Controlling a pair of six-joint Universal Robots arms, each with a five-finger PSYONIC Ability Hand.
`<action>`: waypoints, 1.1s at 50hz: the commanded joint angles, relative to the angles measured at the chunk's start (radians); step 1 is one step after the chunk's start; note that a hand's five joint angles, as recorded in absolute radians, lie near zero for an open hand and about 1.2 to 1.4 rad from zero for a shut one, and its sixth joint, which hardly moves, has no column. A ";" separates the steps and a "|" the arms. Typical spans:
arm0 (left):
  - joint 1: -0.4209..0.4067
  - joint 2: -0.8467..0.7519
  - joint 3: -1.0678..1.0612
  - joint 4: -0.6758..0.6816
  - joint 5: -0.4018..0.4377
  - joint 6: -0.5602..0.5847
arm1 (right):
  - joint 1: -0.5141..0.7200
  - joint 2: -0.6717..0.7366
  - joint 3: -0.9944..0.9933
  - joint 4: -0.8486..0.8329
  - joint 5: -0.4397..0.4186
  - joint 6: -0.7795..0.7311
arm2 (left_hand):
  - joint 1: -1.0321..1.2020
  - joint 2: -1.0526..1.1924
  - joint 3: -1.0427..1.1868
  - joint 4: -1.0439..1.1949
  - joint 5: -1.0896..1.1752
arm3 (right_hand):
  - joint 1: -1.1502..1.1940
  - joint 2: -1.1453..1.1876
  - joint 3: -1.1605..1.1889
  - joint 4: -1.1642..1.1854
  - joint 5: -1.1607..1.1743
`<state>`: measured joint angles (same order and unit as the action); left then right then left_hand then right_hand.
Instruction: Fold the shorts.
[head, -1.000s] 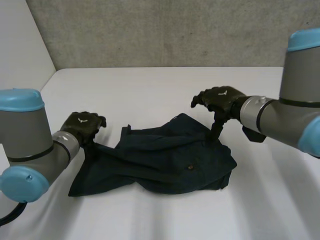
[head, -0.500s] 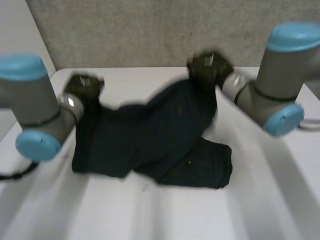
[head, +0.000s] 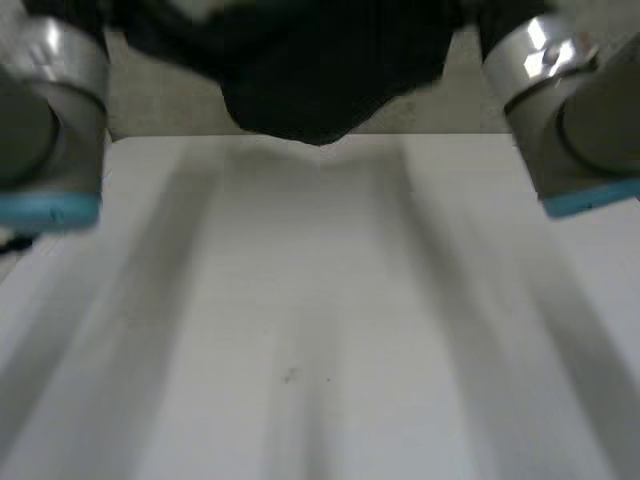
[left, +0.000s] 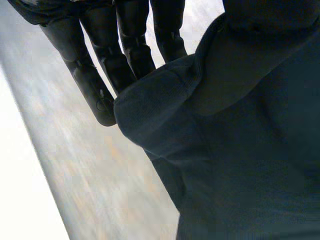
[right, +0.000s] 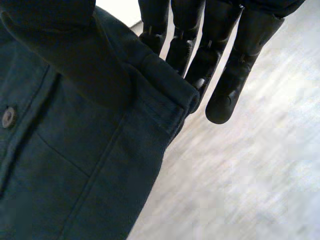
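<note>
– Navy cotton, head view first: we see the shorts (head: 320, 75) hanging bunched between our left arm (head: 45, 110) and right arm (head: 570, 100), clear above the white table (head: 320, 350).
– And our left wrist view?
– Our left hand (left: 125, 45) has straight fingers behind a folded edge, with the thumb clamping the cloth against them.
– Right wrist view?
– Our right hand (right: 220, 60) pinches a stitched edge likewise, near a button (right: 7, 117). We judge the fabric soft, light and limp, so the firmer stitched edges look like the best hold.
</note>
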<state>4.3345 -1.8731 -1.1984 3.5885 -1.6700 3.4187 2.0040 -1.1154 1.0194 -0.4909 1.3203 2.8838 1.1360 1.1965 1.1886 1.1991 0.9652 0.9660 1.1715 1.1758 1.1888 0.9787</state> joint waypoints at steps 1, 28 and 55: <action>-0.001 -0.017 -0.318 0.015 0.006 0.008 | -0.002 0.072 0.194 0.084 -0.062 -0.024 | 0.260 0.200 0.208 0.197 0.256 | 0.430 0.225 0.220 0.207 0.243; -0.016 0.098 -0.648 -0.517 0.009 0.310 | -0.011 0.009 0.427 0.915 -0.087 -0.346 | 0.260 0.200 0.208 0.197 0.256 | 0.430 0.225 0.220 0.207 0.243; -0.142 -0.245 -0.043 -0.232 0.082 0.685 | -0.180 -0.015 0.357 0.919 -0.090 -0.247 | 0.260 0.200 0.208 0.197 0.256 | 0.430 0.225 0.220 0.207 0.243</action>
<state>4.2873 -1.8514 -1.5012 3.1446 -1.5796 4.1090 1.8195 -1.1685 1.4156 0.6303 1.0505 2.5318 1.1360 1.1973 1.1890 1.1995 0.9652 0.9660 1.1715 1.1817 1.1888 0.9788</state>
